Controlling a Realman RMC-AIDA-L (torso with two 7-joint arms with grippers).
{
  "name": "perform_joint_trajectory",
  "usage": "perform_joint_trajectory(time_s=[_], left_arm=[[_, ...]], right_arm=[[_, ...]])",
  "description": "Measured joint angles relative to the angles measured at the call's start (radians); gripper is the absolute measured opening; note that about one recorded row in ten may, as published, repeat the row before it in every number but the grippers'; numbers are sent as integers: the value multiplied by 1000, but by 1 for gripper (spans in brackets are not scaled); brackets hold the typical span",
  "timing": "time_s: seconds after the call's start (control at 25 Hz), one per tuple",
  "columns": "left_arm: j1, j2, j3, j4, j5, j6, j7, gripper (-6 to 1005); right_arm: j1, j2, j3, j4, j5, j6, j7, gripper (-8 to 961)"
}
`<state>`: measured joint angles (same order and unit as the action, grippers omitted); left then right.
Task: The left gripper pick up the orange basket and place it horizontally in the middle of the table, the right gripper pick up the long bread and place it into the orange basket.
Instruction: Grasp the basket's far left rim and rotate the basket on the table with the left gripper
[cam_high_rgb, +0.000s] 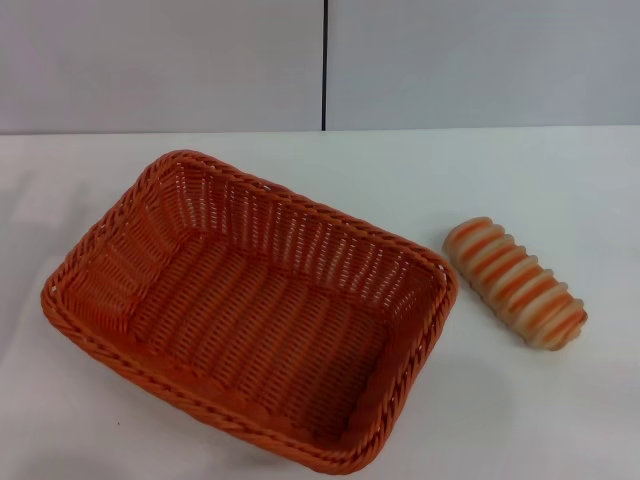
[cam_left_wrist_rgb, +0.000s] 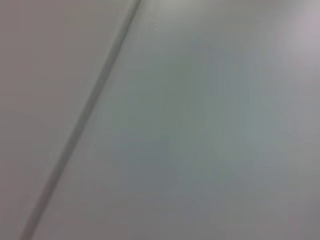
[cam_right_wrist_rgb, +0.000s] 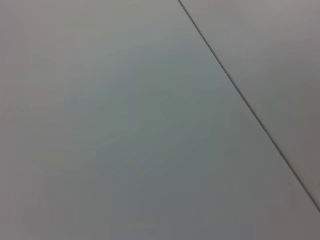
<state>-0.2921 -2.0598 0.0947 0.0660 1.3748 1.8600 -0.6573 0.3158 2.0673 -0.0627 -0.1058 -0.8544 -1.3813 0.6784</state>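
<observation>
Basket (cam_high_rgb: 250, 310) sits skewed on table (cam_high_rgb: 560, 420), left of centre, empty. Bread (cam_high_rgb: 515, 282) lies on table just right of basket, apart. Neither gripper visible, so finger state can't be told.

no part of the robot's body shows in the head view: no arm, gripper, cable, screw or marking anywhere in that frame. the left wrist view holds only a pale grey surface crossed by a thin dark line from the top centre to the lower left, and none of that arm's own parts. the right wrist view is likewise a plain grey surface with a dark line from the top centre to the right edge.
</observation>
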Motion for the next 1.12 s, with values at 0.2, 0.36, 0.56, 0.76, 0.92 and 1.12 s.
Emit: perform_joint_trajectory(time_s=[0.2,0.36,0.56,0.76,0.92,1.12], left_arm=[[-22,7,189,204,0,-20,-232,777],[-32,9,327,372,0,-81,-413,777],[-43,22,521,586,43,-185,-644,777],[-93,25,576,785,233,-210,-852,776],[-167,17,573,884,453,-222,-977,776],[-194,17,567,909,527,-256,-1023,776]], right_arm=[[1,-2,-4,-17,-14,26,53,810],[3,-3,-7,-19,-14,28,74,810],[3,-3,-15,-20,-14,30,85,809],[1,-3,-26,-20,-14,32,90,809],[-3,-2,-28,-20,-14,32,90,809],[-6,-1,-28,-18,-14,32,90,810]])
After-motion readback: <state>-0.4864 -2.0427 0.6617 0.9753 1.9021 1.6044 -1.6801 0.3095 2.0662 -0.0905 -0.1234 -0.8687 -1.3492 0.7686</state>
